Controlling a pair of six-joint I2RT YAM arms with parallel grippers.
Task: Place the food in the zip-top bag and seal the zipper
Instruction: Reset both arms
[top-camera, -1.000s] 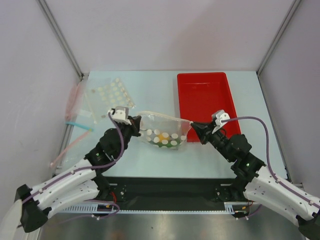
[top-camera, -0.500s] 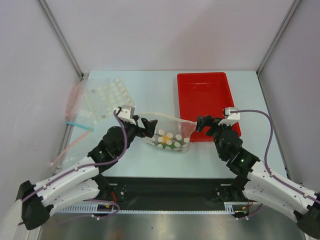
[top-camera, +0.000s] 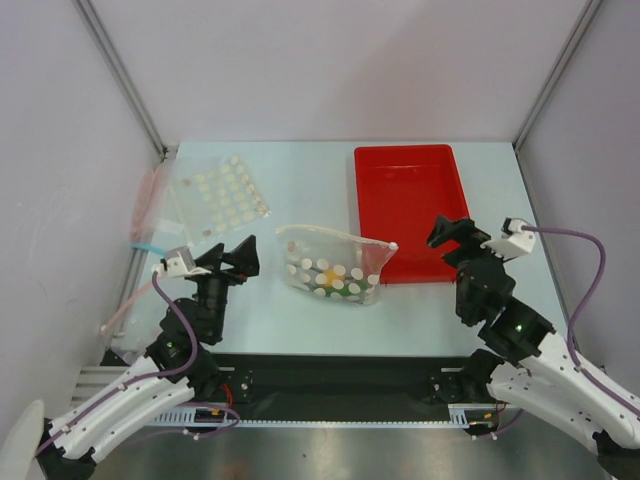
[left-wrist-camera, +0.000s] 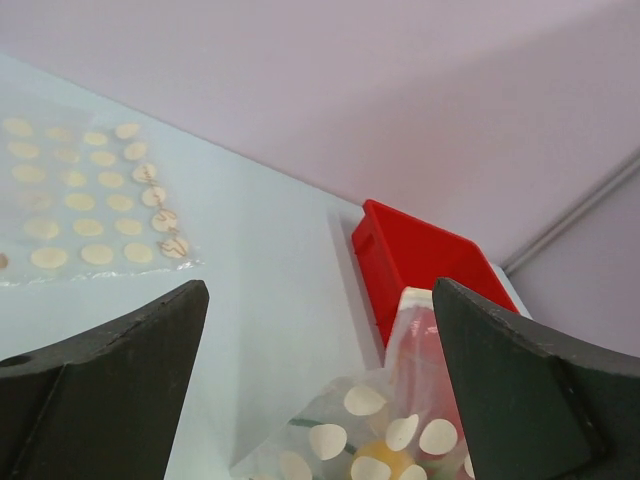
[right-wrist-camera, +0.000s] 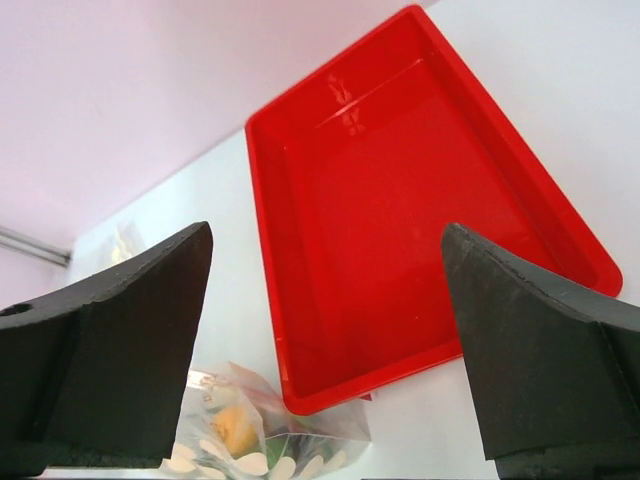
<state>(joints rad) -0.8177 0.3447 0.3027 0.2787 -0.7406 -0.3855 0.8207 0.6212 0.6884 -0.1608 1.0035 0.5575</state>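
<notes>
Two black claws gaping and empty: left gripper (top-camera: 246, 258) hanging just off the left end of the clear white-dotted plastic zip-top bag (top-camera: 330, 268), right gripper (top-camera: 448, 238) over the near right part of the shallow red plastic tray (top-camera: 405, 150), fingers spread in both wrist views with nothing between them. Clear of the pouch on either flank, fitting a hands-off stance rather than a grasp. Lying flat on the pale table (top-camera: 300, 170), that pouch, right tip at the tray's near left corner, seemingly touching it, the rest stretching away leftward. Packed inside: yellow lemon-like ball (top-camera: 326, 272) plus green bits (top-camera: 346, 288) peeking between the dots; dark maroon ball not made out. Tray bare, so looks fully loaded. Along the pouch's far edge, the thin cream zipper (top-camera: 335, 234), small white slider tab (top-camera: 392, 245) parked at the end nearest the tray, likely the closed end of its travel. Reads as drawn shut, though too fine to swear to from above. Well left of the tray, lying apart from the action: flatter dotted bag (top-camera: 220, 190) and plain clear bags (top-camera: 148, 215) by the table edge. Judging from all this, at or very near the finish; worth only a check of that seal.
</notes>
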